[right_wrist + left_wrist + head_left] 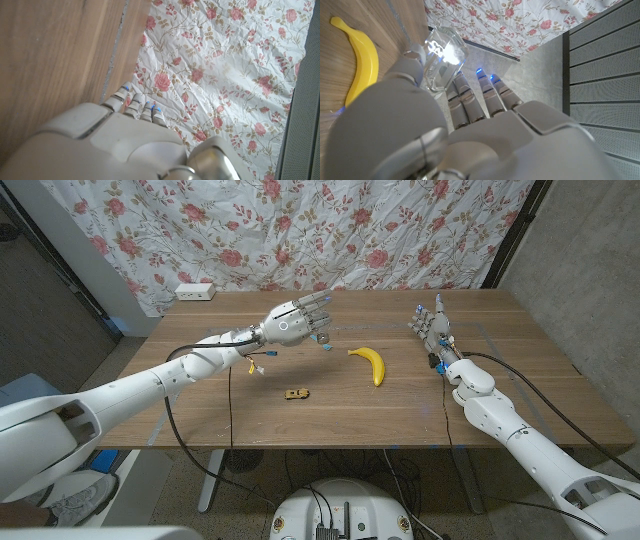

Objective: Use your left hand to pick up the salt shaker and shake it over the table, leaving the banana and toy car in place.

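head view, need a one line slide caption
Left hand holds the salt shaker above the table, banana and toy car untouched.

A rectangular wooden table (pixel 520 395) stands on metal legs. Behind it hangs a white curtain (pixel 330 230) printed with pink roses. A white power strip (pixel 195 292) lies at the table's far left corner. A grey concrete wall (pixel 590 250) stands at the right; grey perforated panels (pixel 605 65) adjoin the curtain.

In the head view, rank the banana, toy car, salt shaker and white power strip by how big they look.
1. banana
2. white power strip
3. toy car and salt shaker: look alike, and the left hand hides part of the shaker, so unranked.
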{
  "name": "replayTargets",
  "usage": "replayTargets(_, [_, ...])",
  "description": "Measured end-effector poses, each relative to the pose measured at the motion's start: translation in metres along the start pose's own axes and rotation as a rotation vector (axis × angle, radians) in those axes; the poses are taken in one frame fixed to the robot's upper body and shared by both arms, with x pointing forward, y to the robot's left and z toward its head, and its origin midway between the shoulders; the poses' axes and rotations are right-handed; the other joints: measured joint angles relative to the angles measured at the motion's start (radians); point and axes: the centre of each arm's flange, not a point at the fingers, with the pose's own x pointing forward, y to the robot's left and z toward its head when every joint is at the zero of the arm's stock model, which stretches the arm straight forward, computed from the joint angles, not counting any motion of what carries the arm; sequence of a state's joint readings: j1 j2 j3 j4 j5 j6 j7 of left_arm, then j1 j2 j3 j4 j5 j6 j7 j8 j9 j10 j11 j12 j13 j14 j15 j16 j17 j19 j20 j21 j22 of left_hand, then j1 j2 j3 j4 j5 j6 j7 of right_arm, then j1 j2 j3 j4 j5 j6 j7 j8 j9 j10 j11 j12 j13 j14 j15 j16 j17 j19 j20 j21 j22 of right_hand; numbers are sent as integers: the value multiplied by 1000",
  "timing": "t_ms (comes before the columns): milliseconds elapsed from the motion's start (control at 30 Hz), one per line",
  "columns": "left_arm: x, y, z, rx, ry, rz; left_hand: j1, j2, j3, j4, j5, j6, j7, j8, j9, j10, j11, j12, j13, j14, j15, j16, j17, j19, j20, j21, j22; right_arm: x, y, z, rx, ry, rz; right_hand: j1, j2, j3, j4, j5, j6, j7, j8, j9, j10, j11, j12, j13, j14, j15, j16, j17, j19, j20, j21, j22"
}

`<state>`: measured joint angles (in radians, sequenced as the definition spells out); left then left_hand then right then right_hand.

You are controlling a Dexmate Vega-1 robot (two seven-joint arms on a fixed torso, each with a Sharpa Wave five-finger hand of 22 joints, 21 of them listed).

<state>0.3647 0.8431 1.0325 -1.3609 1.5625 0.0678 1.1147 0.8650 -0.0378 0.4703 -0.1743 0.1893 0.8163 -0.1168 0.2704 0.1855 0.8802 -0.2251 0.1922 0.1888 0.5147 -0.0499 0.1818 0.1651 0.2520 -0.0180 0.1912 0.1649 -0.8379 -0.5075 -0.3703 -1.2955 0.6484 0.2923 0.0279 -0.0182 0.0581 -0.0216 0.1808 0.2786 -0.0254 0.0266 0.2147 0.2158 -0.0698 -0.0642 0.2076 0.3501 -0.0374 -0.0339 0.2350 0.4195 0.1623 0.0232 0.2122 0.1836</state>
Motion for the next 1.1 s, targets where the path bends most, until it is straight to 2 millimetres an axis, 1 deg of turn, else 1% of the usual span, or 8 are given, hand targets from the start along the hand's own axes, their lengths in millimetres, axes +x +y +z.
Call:
replayTargets(133, [2,-1,-1,9,-17,4,0,0,0,0,0,-5,-5,0,8,-4,4,0,0,0,0,0,0,0,0,0,0,0,0,0,0,0,0,0,0,0,0,0,0,0,0,0,0,0,0,0,0,0,0,0,0,0,0,0])
replayTargets(333, [5,-3,-7,30,-34,5,0,0,-4,4,0,-5,-5,-2,9,-11,0,0,0,0,0,0,1,0,0,0,0,0,0,0,0,0,0,0,0,0,0,0,0,0,0,0,0,0,0,0,0,0,0,0,0,0,0,0])
replayTargets(400, [6,-5,-10,38,-37,5,20,20,-4,4,0,-7,-7,-4,9,-15,4,-4,-1,0,0,0,5,0,0,0,0,0,0,0,0,0,0,0,0,0,0,0,0,0,0,0,0,0,0,0,0,0,0,0,0,0,0,0])
replayTargets(700, [7,-6,-18,57,-50,7,22,18,-7,1,0,-9,-9,-4,9,-15,4,-4,-1,0,0,0,5,0,0,0,0,0,0,0,0,0,0,0,0,0,0,0,0,0,0,0,0,0,0,0,0,0,0,0,0,0,0,0])
replayTargets(933, [7,-6,-17,57,-69,6,22,19,-7,1,-1,-9,-9,-4,9,-15,3,-7,0,0,0,0,5,0,0,0,0,0,0,0,0,0,0,0,0,0,0,0,0,0,0,0,0,0,0,0,0,0,0,0,0,0,0,0])
replayTargets(1000, [6,-5,-15,54,-74,7,23,20,-9,3,-1,-12,-12,-4,9,-20,-1,-8,0,0,0,0,5,0,0,0,0,0,0,0,0,0,0,0,0,0,0,0,0,0,0,0,0,0,0,0,0,0,0,0,0,0,0,0])
replayTargets(1100, [6,-5,-11,44,-83,8,23,20,-11,5,-1,-12,-12,-5,9,-20,-1,-8,0,0,0,0,5,0,0,0,0,0,0,0,0,0,0,0,0,0,0,0,0,0,0,0,0,0,0,0,0,0,0,0,0,0,0,0])
